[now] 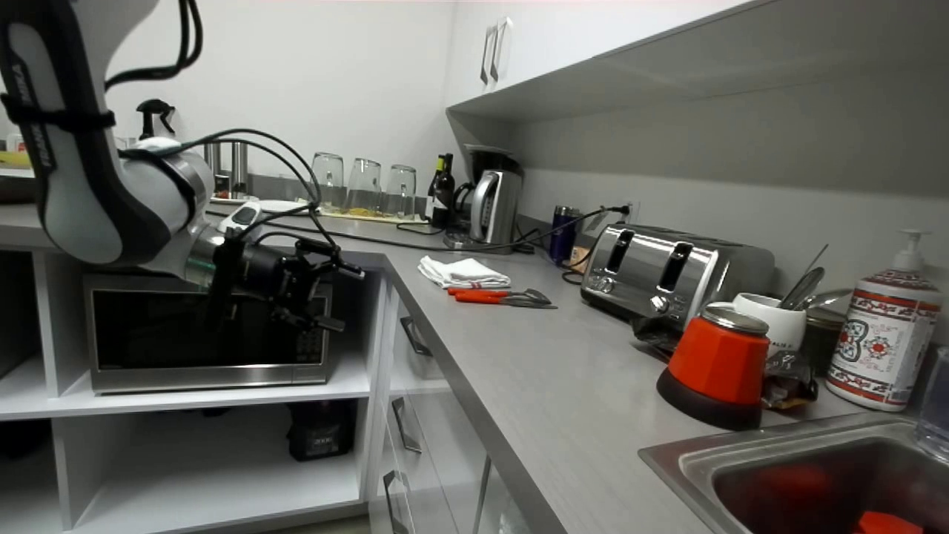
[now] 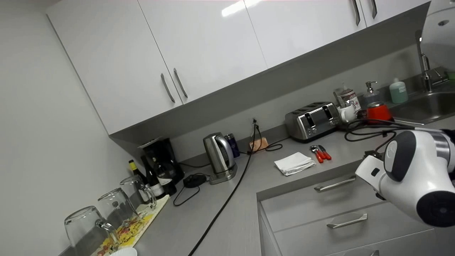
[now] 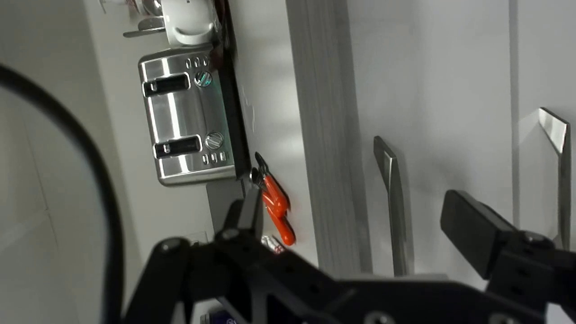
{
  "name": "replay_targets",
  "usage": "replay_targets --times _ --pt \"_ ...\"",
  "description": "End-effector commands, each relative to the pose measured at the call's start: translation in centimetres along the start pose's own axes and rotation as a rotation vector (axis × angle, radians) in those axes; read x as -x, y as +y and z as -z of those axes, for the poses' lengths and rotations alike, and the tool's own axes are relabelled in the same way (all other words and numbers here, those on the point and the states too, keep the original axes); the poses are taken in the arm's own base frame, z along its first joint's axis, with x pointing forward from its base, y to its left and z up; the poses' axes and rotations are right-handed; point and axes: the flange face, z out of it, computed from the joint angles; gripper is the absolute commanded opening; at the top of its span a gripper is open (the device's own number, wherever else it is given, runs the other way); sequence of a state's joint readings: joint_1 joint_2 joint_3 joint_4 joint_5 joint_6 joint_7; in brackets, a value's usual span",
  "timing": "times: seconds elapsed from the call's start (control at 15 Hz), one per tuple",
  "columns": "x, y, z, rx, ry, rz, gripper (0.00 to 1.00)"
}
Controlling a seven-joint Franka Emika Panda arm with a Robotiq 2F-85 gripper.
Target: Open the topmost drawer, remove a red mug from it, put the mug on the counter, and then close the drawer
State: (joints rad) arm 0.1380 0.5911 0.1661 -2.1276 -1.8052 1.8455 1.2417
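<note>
The topmost drawer [image 2: 305, 206] is closed beneath the tabletop [image 1: 556, 371], its slim metal handle [image 3: 398, 216] running lengthwise along the front, parallel to the tabletop's edge. The fingers [image 3: 472, 229] are spread wide, with nothing held between them. In the wrist view the handle appears within their span, nearer the finger on the lower-drawer side, and its long axis crosses the line from finger to finger almost squarely; an exterior view shows a gap between fingers and handle. The coming move, as judged, is an advance toward the drawer front until one finger passes above the bar and one below. The likely obstacle is the tabletop's thick edge: the finger on that side is seen against the tabletop rather than the drawer front, and may strike the edge unless the approach is lowered. A second handle [image 3: 564, 189], on the drawer beneath, lies beyond the opposite finger. The red mug is not visible; by the task it is presumably inside the closed drawer. On the tabletop are red-handled tools [image 3: 276, 198], a folded white cloth [image 2: 294, 163], a toaster [image 1: 671, 274] and, beside the sink [image 1: 667, 460], a tapered orange-red container [image 1: 718, 360].
</note>
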Motion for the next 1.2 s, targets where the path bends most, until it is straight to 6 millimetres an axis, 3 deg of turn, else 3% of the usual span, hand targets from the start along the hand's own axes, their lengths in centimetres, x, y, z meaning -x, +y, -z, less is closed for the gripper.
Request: replay_targets --times 0.0,0.33,0.4,1.13 --pt "-1.7 -3.4 -1.5 0.084 0.018 0.021 1.0" --pt "-3.6 -4.7 -3.6 0.084 -0.097 -0.025 1.0" --pt "-2.4 -4.3 -2.7 0.065 -0.051 -0.014 1.0" --pt "-3.5 -6.3 -3.8 0.113 -0.042 -0.013 1.0"
